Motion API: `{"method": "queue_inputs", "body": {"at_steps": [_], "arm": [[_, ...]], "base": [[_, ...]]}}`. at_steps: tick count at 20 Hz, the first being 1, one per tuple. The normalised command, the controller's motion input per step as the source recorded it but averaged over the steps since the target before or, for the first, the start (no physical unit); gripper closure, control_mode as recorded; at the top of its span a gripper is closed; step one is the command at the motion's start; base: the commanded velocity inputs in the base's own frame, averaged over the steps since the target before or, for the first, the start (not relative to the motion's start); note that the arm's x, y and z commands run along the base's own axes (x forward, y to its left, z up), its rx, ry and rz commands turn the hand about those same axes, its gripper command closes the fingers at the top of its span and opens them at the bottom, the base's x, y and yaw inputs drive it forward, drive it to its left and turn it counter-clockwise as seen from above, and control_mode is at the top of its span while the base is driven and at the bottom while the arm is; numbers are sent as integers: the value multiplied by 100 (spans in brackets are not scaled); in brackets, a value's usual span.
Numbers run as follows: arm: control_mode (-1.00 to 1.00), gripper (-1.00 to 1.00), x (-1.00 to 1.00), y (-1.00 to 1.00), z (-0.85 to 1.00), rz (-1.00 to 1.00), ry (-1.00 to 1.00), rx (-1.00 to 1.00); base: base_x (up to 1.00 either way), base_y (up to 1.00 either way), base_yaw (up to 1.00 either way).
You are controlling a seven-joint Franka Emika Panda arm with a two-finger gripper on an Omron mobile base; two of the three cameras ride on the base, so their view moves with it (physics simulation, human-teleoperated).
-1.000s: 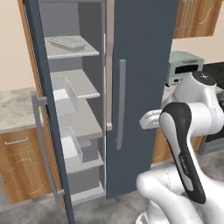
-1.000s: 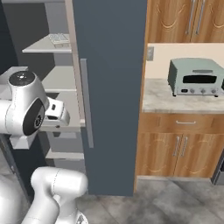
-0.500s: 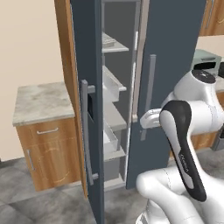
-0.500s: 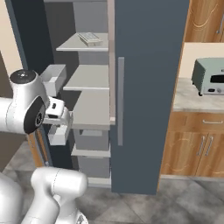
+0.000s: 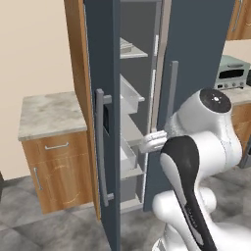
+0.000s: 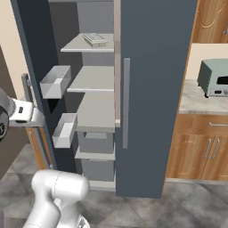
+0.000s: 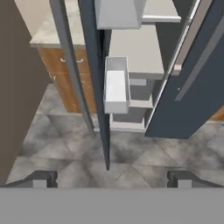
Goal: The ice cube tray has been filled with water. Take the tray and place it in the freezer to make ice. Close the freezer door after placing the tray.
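Ice cube tray [image 6: 94,38] sitting on the top shelf [image 6: 87,44] of the freezer [image 6: 91,111] — placement looks done, only the closing left. Also just visible on that shelf in the left base view.

Freezer door [image 5: 103,122] roughly half swung, edge-on to the hand camera; bar handle [image 5: 100,147] on the outer face, pale door bins [image 6: 55,82] on the inner face pointing into the compartment. Right fridge door [image 6: 153,93] shut.

Gripper [image 7: 109,178] spread to full width, holding nothing; fingertips [image 7: 41,178] well apart, straddling the line of the door edge [image 7: 98,87] but not touching it as far as can be told. Wrist [image 6: 22,113] in front of the door's free edge, near handle height.

Risks from here, as judged:
- Fast swing or slam could jolt the freezer — water slopping out of the tray cells.
- Push placed near the hinge side gives poor leverage; door may stall ajar.
- Open fingers could snag on the bar handle or slip past the door edge, wedging a finger between door and cabinet [image 5: 78,73].
- Forearm [image 5: 157,142] close to the freezer opening in the left base view; door closing onto the arm would block the seal.
- Toaster oven [image 6: 216,78] on the counter [image 6: 191,100] at the right, well clear, no concern.
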Motion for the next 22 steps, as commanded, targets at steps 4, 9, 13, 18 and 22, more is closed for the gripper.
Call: {"method": "queue_inputs", "body": {"at_steps": [4,9,13,18,22], "arm": [[-100,-100,6,100,1,-2,-20,-19],[-100,-100,76,100,0,-4,-8,-15],[-100,-100,100,99,-1,0,-2,-6],[-100,-100,100,90,-14,0,-1,-3],[-100,-100,100,84,-26,0,0,0]], "base": [[0,0,0],[0,0,0],[0,0,0],[0,0,0],[0,0,0]]}}
